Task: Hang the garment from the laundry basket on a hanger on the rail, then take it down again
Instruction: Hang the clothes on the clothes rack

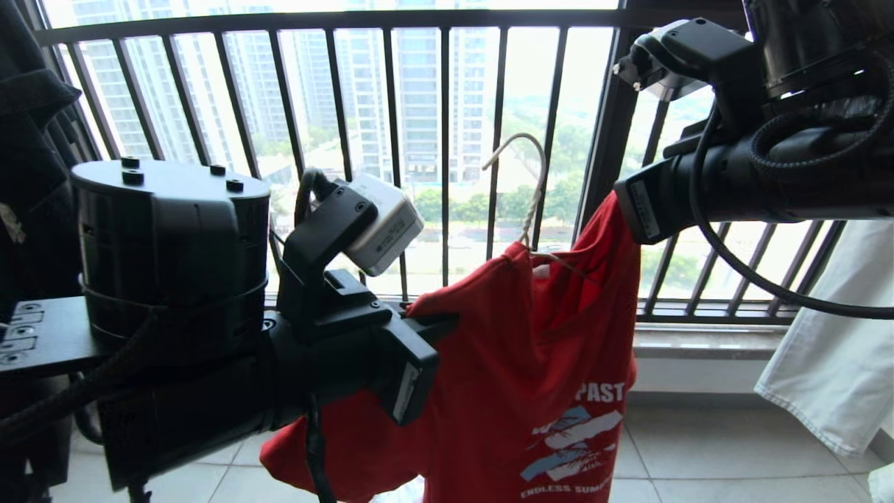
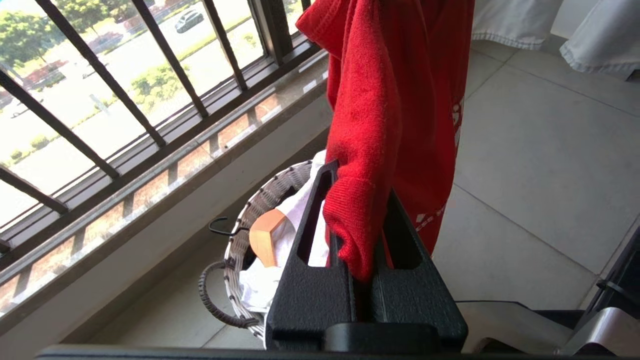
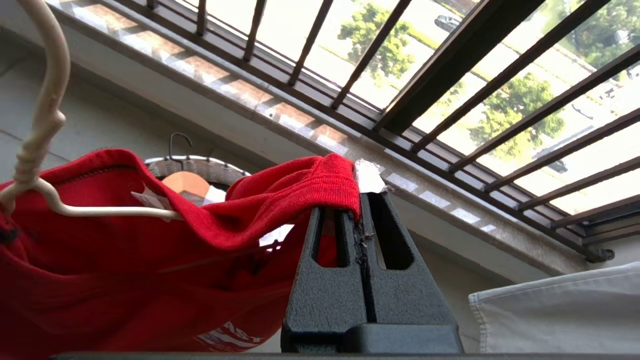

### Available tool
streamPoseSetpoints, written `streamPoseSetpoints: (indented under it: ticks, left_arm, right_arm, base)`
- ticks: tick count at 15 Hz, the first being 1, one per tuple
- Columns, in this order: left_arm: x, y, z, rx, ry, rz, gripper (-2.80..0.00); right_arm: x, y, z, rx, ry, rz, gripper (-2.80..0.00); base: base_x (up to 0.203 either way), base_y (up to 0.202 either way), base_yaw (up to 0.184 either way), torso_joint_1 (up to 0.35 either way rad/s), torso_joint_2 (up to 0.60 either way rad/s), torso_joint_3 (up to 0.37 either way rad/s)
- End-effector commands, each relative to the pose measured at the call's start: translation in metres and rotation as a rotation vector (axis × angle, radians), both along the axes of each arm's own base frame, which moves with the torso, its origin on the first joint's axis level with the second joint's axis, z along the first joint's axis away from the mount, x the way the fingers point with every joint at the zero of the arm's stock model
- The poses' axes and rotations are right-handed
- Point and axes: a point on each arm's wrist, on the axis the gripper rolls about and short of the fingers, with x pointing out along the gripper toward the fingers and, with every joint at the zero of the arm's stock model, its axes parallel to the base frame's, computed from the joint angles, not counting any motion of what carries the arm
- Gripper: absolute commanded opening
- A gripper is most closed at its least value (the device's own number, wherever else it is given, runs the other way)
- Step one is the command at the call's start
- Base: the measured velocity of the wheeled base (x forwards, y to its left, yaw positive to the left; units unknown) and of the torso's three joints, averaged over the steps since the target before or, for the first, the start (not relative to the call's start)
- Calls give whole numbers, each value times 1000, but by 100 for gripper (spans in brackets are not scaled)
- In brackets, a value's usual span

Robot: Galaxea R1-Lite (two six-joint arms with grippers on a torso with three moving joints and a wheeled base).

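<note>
The red garment (image 1: 531,363) hangs in the air between my two grippers, with its white and blue print facing me. The off-white wire hanger (image 1: 532,183) sits inside the collar and its hook sticks up free of any bar. My left gripper (image 1: 431,323) is shut on a bunched fold of the garment (image 2: 365,150) at the shirt's left shoulder. My right gripper (image 3: 356,200) is higher, shut on the ribbed edge of the garment (image 3: 280,195), with the hanger (image 3: 42,115) beside it. The laundry basket (image 2: 250,210) stands on the floor below, by the wall. The rail is out of view.
The dark barred window railing (image 1: 445,140) runs just behind the shirt. A white garment (image 1: 831,349) hangs at the right and a black one (image 1: 28,140) at the left. In the basket lie a wooden hanger (image 2: 264,235) and white cloth (image 2: 260,290). Tiled floor (image 2: 540,165) lies below.
</note>
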Motion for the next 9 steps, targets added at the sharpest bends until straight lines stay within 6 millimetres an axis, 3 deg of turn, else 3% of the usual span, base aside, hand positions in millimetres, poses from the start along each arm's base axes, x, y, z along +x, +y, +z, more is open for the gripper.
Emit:
streamPoseSetpoints:
  ticks: [1,9]
  left_arm:
    - [0,-11,-12,32,28,-27,-280]
    - [6,-30,-26,5,77,-34,-280]
  right_arm:
    - [-7,5,2,-26,-12,41,-280]
    - [-24,4,4,-79,-24,102,-280]
  base:
    - [0,0,0,0,0,0]
    - [0,0,0,0,0,0]
